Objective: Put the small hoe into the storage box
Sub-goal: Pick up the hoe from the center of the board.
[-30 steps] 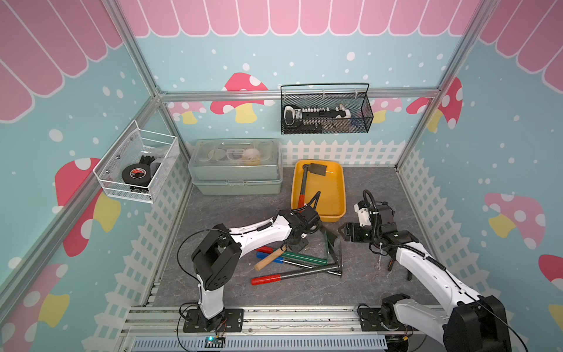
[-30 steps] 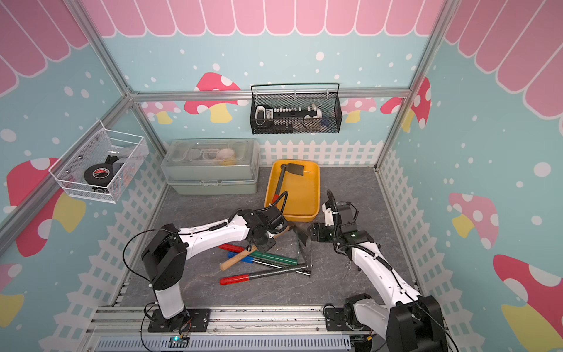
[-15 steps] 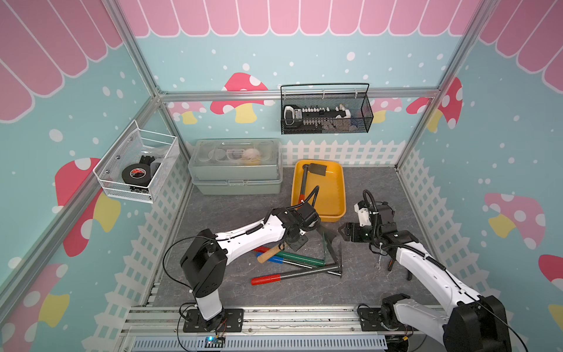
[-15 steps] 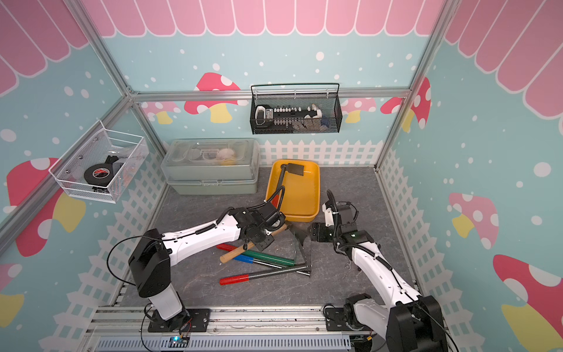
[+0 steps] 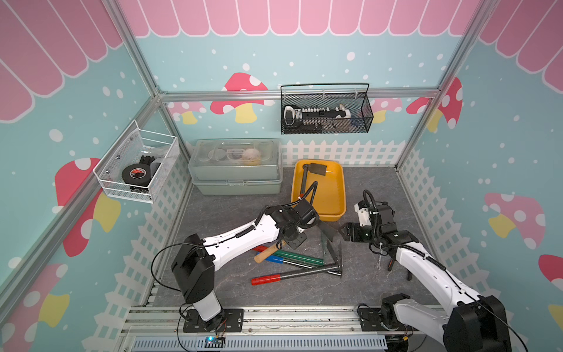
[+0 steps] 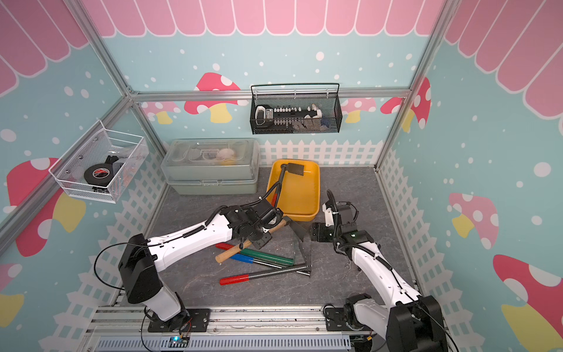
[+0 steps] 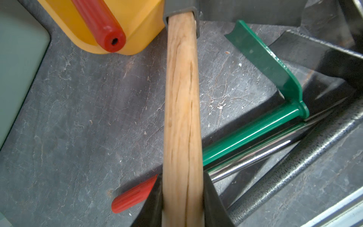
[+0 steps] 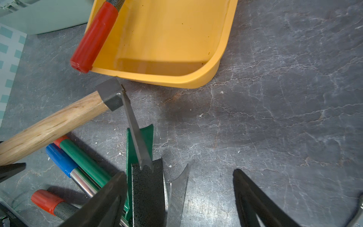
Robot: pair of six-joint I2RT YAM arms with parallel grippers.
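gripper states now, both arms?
Left gripper: closed on the wooden-handled hoe.
Right gripper: open, holding nothing.

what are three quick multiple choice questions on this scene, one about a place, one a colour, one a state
1. Relative to the storage box, the head of the wooden-handled hoe is: A inside it; B outside, close to its rim; C beneath it.
2. The grip of the black-bladed tool lying in that box is: A blue; B green; C red.
3. The left gripper is: A shut on the wooden handle; B open above it; C shut on nothing.
Answers: 1 B, the right wrist view shows the head just outside the rim; 2 C, a red grip overhangs the rim; 3 A, both fingers press against the wood.
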